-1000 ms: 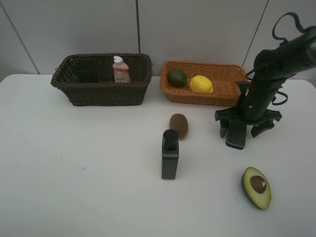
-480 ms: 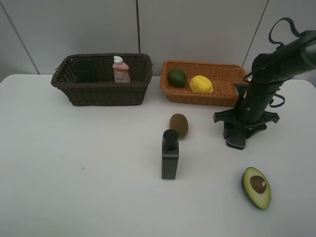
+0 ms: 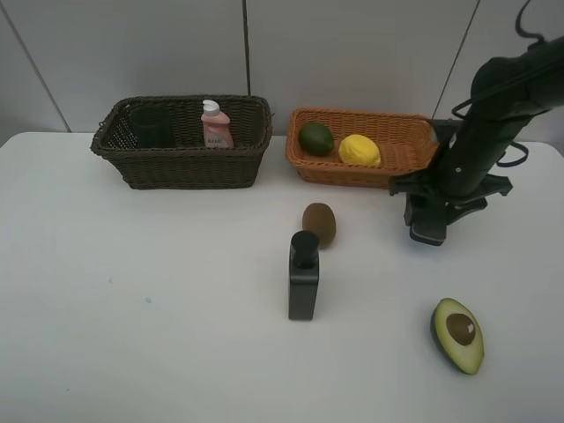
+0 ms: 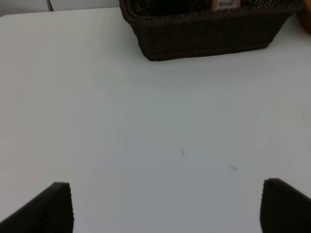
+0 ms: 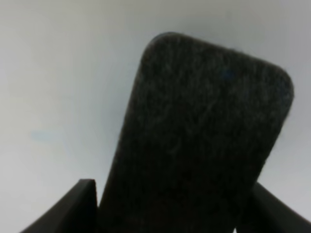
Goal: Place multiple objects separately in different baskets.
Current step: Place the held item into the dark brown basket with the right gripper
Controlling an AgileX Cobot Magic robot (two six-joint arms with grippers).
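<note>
Beside orange basket [image 3: 352, 173], right tool [image 3: 433, 210] raised pad [image 5: 194, 136].

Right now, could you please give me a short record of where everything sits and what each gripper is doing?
dark brown basket: grey cup, pink bottle
orange basket: lime, lemon
loose on table: kiwi, black bottle, avocado half
right gripper: shut on dark pad
left gripper: open, holding nothing
</note>
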